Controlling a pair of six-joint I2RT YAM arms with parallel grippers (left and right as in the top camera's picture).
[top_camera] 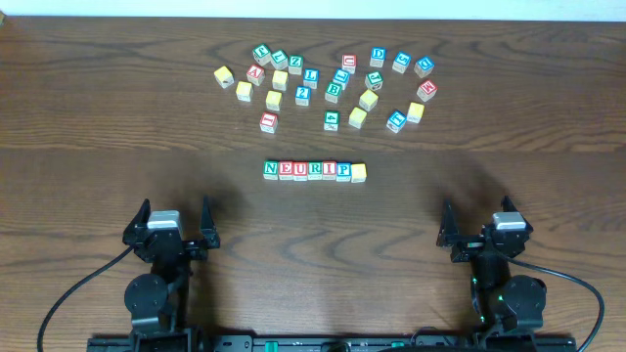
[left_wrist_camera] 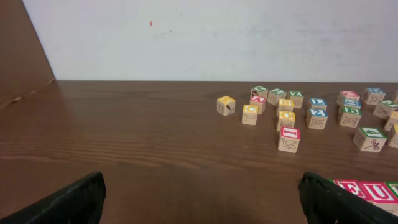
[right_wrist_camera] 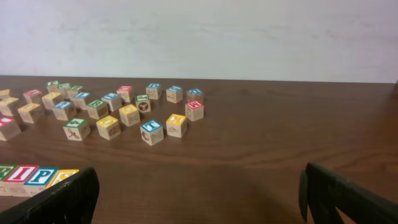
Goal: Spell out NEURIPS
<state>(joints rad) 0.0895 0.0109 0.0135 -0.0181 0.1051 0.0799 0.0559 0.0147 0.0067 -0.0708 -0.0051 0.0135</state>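
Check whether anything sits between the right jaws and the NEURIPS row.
Nothing visible. Only bare table lies between the open right jaws and the row; the loose cubes sit beyond it.

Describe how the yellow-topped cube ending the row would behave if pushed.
The yellow-topped cube looks like rigid wood, probably light. Flat faces: likely slides, won't roll. Seemingly touching the P cube, it would probably shove its neighbours.

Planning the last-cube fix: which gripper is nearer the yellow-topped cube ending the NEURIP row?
Right. The right gripper sits right of the yellow-topped cube, nearer the robot; the left gripper is farther, out beyond the N cube.
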